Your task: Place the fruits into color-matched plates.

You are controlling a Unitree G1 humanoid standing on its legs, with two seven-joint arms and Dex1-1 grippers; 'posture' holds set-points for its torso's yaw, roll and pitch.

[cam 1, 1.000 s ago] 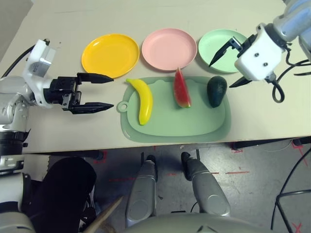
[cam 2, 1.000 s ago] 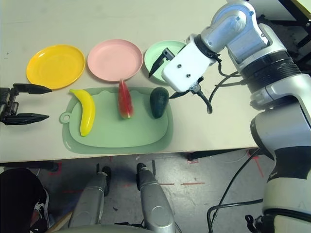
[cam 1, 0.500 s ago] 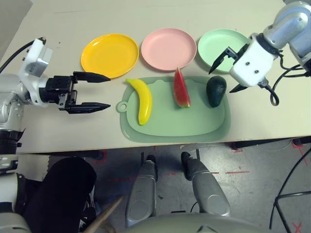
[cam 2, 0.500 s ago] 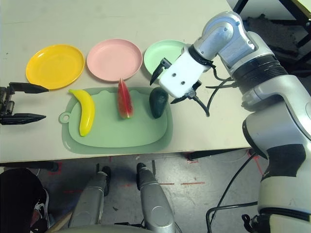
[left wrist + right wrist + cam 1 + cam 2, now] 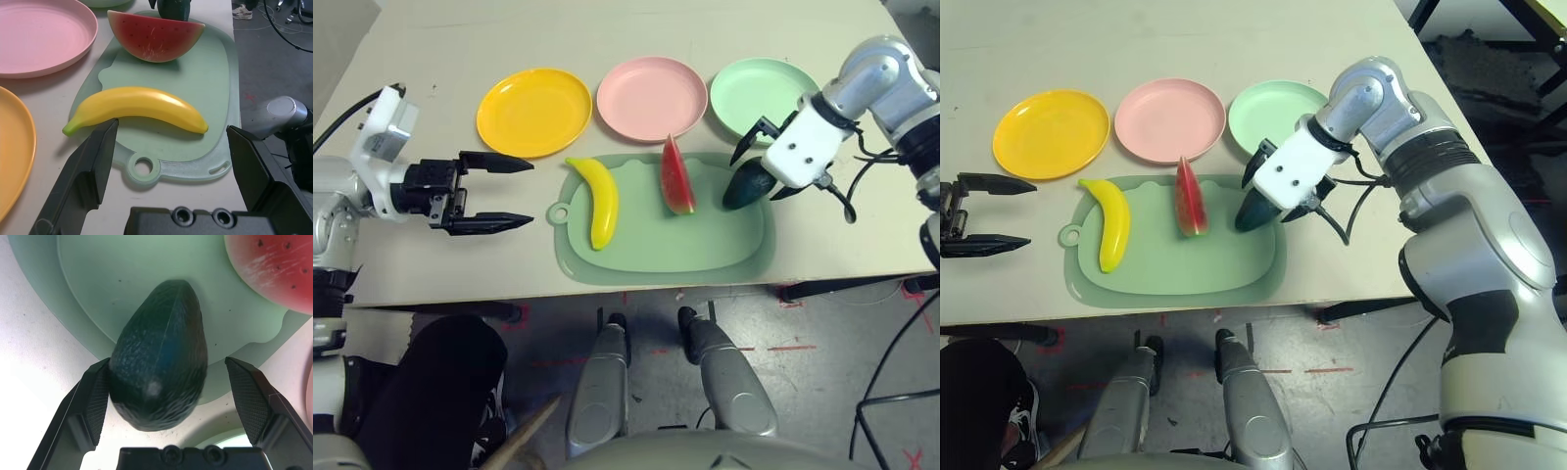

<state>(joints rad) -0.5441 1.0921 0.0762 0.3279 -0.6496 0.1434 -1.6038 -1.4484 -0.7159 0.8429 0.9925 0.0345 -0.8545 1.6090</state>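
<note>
On the pale green cutting board lie a yellow banana, a red watermelon wedge and a dark green avocado. My right gripper is open and straddles the avocado; one finger is against its side, the other stands apart. Left of the board my left gripper hovers open with nothing between its fingers, pointing at the banana. Behind the board, the yellow plate, pink plate and mint green plate stand in a row with nothing on them.
The board lies close to the table's front edge, its handle hole toward my left gripper. Bare tabletop lies to the left of the board and behind the plates. Black cables hang off my right wrist.
My right gripper has come almost straight down onto the avocado, which has tipped slightly. My left gripper has drifted a little to the left.
</note>
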